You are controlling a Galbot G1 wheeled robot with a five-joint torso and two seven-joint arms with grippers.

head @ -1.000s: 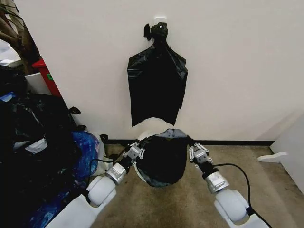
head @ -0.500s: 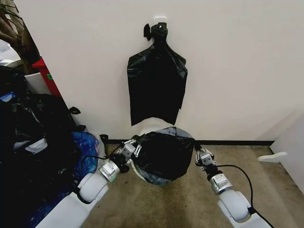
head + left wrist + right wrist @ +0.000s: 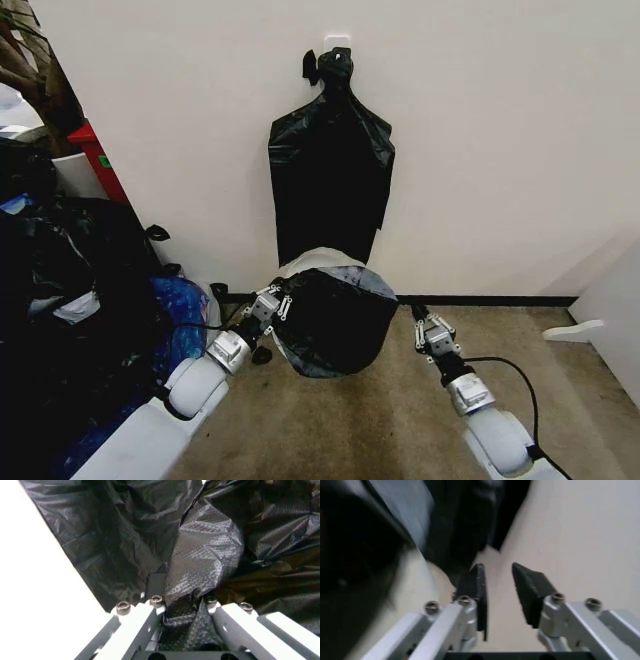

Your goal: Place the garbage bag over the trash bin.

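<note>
Since half a second ago, right gripper [image 3: 419, 316] has drawn back from the garbage bag [image 3: 335, 320] and now sits just beside its right edge, apart from the plastic; in the right wrist view its jaws stand released with bare wall between the pads [image 3: 479, 588]. Bag mouth on that side has narrowed and slipped leftward with the release. Left gripper [image 3: 284, 296] stays at the bag's upper left edge, jaws clenched on a fold of the garbage bag, crinkled black film bunched between the fingers [image 3: 150, 583] in the left wrist view. Trash bin [image 3: 315, 261] stands on the carpet against the wall; a strip of its cream rim shows above and left of the bag. Bag drapes over the bin's front and top, covering most of the opening, hanging roughly vertical, rounded bottom toward the floor. Whether the bag's mouth sits around the rim on the far side, cannot tell. Flat black bags [image 3: 330, 180] hang from a wall hook [image 3: 336, 44] directly above the bin, lower hem near the rim. Heap of stuffed black bags [image 3: 70, 300] lies well to the left.
</note>
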